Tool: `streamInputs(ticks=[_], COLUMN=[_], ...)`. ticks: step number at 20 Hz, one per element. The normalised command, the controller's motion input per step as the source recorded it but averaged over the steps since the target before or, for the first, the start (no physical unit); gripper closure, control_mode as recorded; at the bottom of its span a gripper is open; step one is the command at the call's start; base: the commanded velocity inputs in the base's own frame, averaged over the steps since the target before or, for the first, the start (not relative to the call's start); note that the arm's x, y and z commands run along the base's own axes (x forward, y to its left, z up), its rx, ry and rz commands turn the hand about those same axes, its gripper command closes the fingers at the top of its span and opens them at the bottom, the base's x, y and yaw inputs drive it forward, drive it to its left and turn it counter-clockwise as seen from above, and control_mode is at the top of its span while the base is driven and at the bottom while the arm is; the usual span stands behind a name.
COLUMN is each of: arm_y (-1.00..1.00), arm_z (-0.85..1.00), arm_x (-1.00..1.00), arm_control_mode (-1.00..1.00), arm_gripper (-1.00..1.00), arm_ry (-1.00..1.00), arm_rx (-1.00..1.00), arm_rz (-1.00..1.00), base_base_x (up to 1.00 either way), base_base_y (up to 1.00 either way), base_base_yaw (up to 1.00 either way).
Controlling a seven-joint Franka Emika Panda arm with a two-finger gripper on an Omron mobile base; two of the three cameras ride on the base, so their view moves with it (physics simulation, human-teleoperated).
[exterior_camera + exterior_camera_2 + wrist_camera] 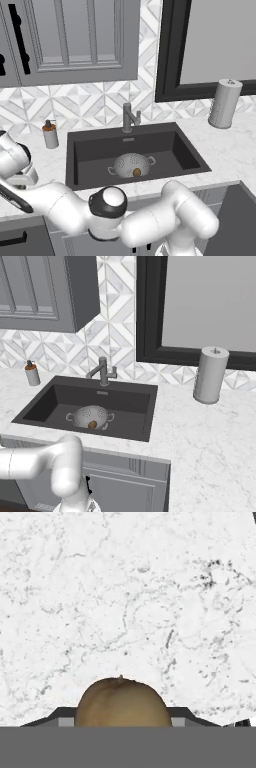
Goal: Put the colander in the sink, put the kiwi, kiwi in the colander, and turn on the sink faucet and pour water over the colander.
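Brown kiwi [123, 703] half cut off between the hand's [123, 719] fingertips, grip unclear.

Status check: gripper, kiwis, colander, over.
Gripper closed around second kiwi over marble counter. Colander in sink, one kiwi inside. Nothing obstructing.

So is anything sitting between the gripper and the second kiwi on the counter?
Nothing visible: the small brown oval kiwi already sits between the gripper's dark fingertips, over bare white marble counter.
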Motion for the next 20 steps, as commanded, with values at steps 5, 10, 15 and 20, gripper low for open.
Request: streamInputs(ticks=[5, 10, 15, 20], arm_y=[-1.0, -1.0, -1.0, -1.0], arm_z=[1.0, 0.92, 0.58, 0.47], arm_x=[-0.12, -0.12, -0.03, 0.0], arm_control_mode=[-1.0, -1.0, -1.0, -1.0], arm_gripper=[1.0, 1.0, 1.0, 1.0], arm_ry=[-0.05, -0.05, -0.08, -0.04], arm_rx=[0.17, 0.19, 0.14, 0.09], arm_rz=[0.0, 0.02, 0.03, 0.05], base_base_x=[0.0, 0.0, 0.0, 0.0], base_base_y=[0.0, 0.0, 0.0, 0.0], base_base_yaw=[0.0, 0.0, 0.0, 0.0])
